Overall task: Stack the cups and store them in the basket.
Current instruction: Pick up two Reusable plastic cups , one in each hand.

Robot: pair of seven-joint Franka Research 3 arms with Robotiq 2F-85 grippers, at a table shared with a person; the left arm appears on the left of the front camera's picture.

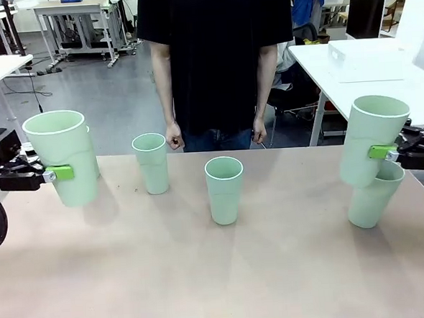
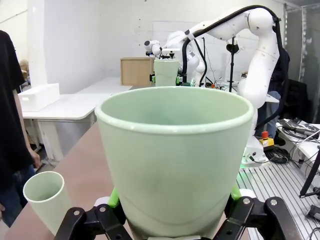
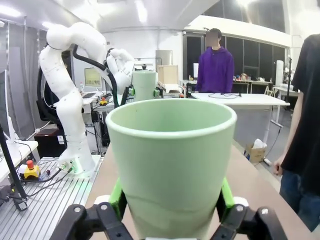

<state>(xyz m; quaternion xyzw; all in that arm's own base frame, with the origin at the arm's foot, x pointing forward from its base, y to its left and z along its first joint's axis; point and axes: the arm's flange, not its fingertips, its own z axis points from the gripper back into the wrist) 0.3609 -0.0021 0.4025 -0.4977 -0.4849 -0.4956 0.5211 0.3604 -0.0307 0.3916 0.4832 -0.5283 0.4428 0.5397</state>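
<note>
My left gripper [image 1: 63, 172] is shut on an upright mint-green cup [image 1: 61, 157] held above the table's left edge; the same cup [image 2: 175, 160] rises between the left gripper's [image 2: 174, 202] green pads. A sliver of another cup [image 1: 94, 155] shows just behind it. On the right, my right gripper [image 1: 379, 151] is shut on a cup [image 1: 372, 135], seen close in the wrist view as cup [image 3: 172, 160] in the right gripper [image 3: 171, 202]. It hangs directly over a slightly leaning cup [image 1: 375, 199] on the table. Two cups [image 1: 152, 163] [image 1: 225, 189] stand mid-table. The basket is out of view.
A person in a black shirt [image 1: 216, 50] stands at the far edge, hands [image 1: 174, 138] down at their sides. The brown tabletop [image 1: 219, 274] has free room in front. A low cup [image 2: 46, 200] stands beside my left gripper. White tables flank the scene.
</note>
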